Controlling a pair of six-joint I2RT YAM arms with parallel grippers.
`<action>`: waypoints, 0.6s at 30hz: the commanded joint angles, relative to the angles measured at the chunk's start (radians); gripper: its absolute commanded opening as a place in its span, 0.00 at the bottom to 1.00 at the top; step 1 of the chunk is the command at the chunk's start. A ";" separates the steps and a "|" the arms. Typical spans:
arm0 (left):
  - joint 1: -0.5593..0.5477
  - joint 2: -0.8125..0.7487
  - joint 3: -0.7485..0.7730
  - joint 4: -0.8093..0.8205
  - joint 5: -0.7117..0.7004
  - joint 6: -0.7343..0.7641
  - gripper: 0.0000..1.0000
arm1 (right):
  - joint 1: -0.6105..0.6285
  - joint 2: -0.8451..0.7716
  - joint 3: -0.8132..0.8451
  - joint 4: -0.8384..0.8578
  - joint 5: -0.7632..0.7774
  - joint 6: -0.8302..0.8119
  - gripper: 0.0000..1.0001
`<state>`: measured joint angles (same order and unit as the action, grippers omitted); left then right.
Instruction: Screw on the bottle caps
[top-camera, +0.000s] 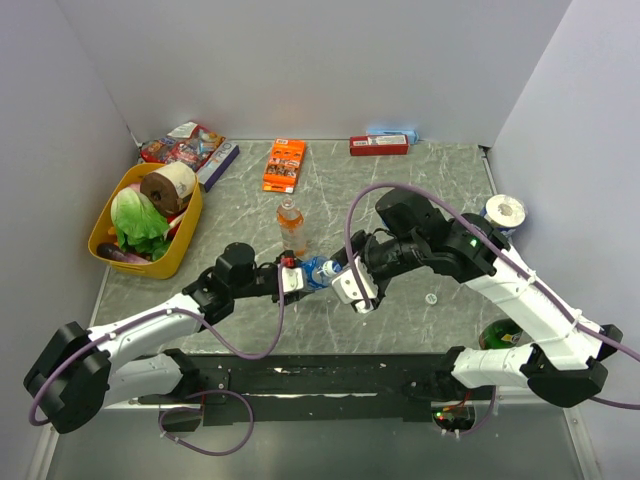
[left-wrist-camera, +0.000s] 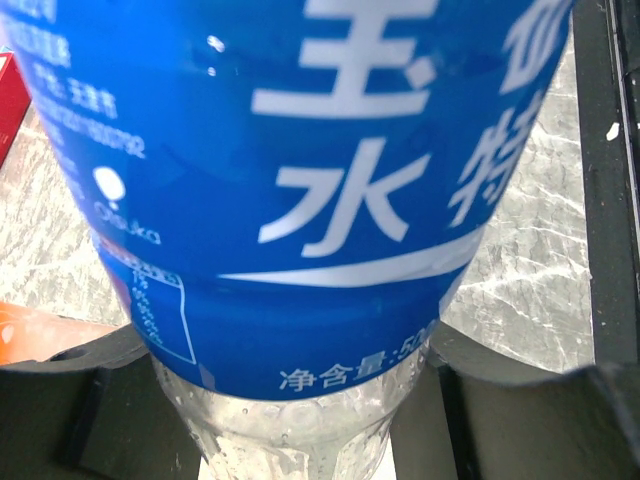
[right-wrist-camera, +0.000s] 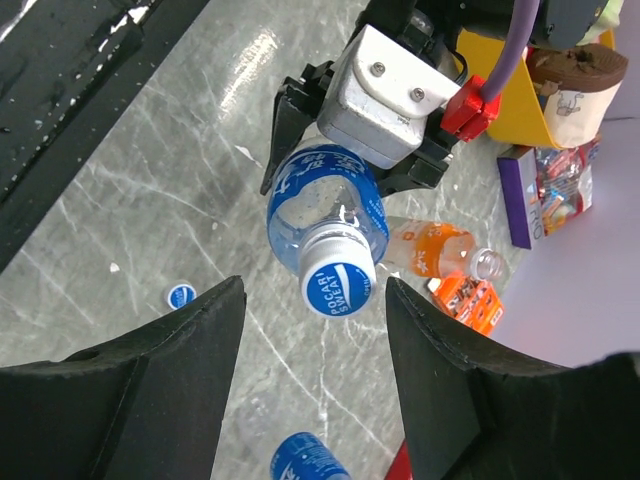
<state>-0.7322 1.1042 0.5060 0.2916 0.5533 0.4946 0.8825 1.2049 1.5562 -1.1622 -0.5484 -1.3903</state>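
My left gripper (top-camera: 293, 278) is shut on a blue-labelled clear bottle (top-camera: 318, 270) and holds it tilted above the table, neck toward my right arm. In the left wrist view the bottle (left-wrist-camera: 300, 200) fills the frame between the gripper's (left-wrist-camera: 300, 410) fingers. A white cap (right-wrist-camera: 338, 281) sits on its neck. My right gripper (right-wrist-camera: 315, 295) is open, its fingers (right-wrist-camera: 190, 360) on either side of the cap without touching it; it also shows in the top view (top-camera: 352, 288). The orange-liquid bottle (top-camera: 291, 225) stands uncapped. A loose blue cap (right-wrist-camera: 181, 296) and a whitish cap (top-camera: 431, 297) lie on the table.
Another blue-labelled bottle (top-camera: 504, 212) stands beneath my right arm. A yellow basket (top-camera: 182, 252) of groceries is at the left, a flat orange box (top-camera: 285, 164) and a red box (top-camera: 379, 145) at the back. A black rail (top-camera: 320, 375) runs along the near edge.
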 joint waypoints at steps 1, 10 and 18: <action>0.004 0.002 0.049 0.004 0.051 0.045 0.01 | 0.009 -0.001 0.031 0.032 0.005 -0.035 0.65; 0.004 0.016 0.060 0.018 0.062 0.061 0.01 | 0.009 0.015 0.033 0.002 0.004 -0.069 0.53; 0.002 0.026 0.075 0.014 0.062 0.078 0.01 | 0.010 0.030 0.031 -0.016 0.001 -0.085 0.46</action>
<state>-0.7322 1.1259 0.5377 0.2729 0.5789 0.5407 0.8841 1.2312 1.5574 -1.1690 -0.5407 -1.4570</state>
